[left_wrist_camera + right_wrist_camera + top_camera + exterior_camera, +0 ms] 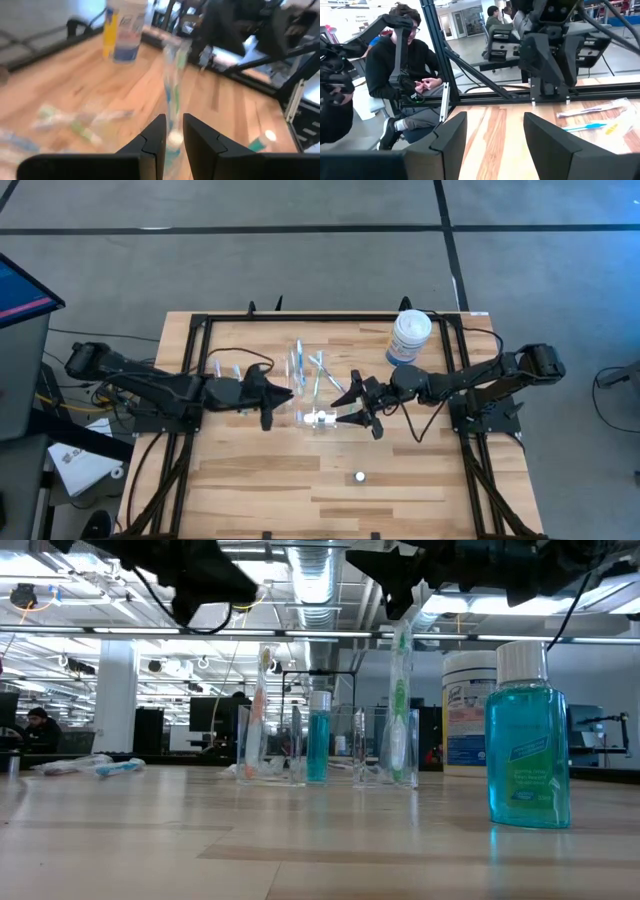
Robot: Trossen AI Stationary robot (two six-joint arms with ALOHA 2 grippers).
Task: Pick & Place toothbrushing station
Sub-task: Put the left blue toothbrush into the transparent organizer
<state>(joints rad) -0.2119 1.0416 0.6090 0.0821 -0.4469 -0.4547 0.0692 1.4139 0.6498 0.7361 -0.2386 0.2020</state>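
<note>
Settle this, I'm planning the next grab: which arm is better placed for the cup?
Right, probably: its open claw is high above the cup, pointing out over it; the left claw lies slightly farther off.

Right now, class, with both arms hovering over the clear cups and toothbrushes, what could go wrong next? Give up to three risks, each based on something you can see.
1. The right hand is open high above the clear cups; a careless move down might tip these light holders and the green toothbrush standing in one.
2. The left hand is close on the other side, so the two arms might collide.
3. Loose toothbrushes lie overlapping on the table; picking one might drag its neighbours.
</note>
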